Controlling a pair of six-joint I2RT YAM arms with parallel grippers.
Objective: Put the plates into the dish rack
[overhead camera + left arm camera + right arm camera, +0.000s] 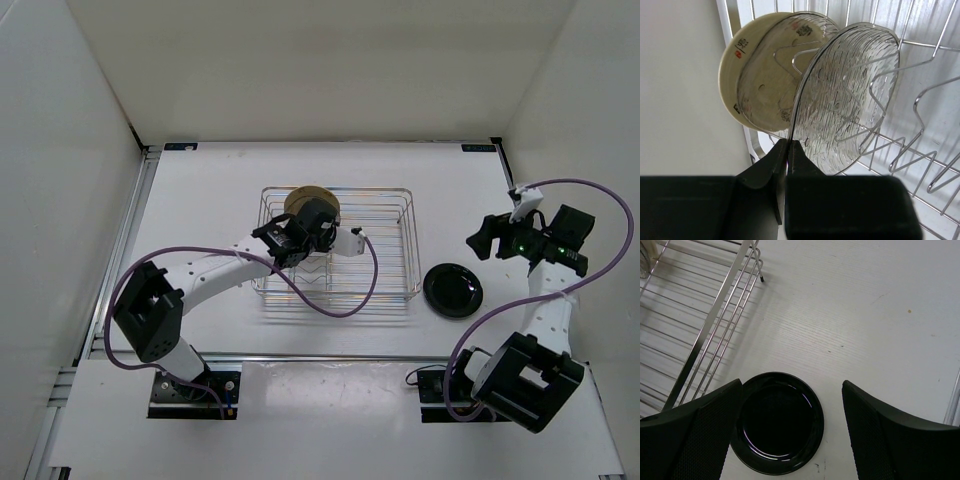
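Observation:
The chrome wire dish rack (400, 240) stands mid-table. In the left wrist view a tan plate (730, 75) stands on edge in the rack's (920, 117) far left slot, with a pale translucent plate (765, 90) leaning against it. My left gripper (788, 146) is shut on the lower rim of the second translucent plate (850, 95), which stands tilted among the zigzag wires. From above, my left gripper (305, 225) is over the rack beside the tan plate (305, 196). The glossy black plate (452, 289) lies flat on the table right of the rack. My right gripper (792, 385) is open above the black plate (777, 422).
The rack's right corner (705, 335) shows left of the black plate in the right wrist view. White walls enclose the table on three sides. A purple cable (330, 305) from the left arm hangs over the rack's front edge.

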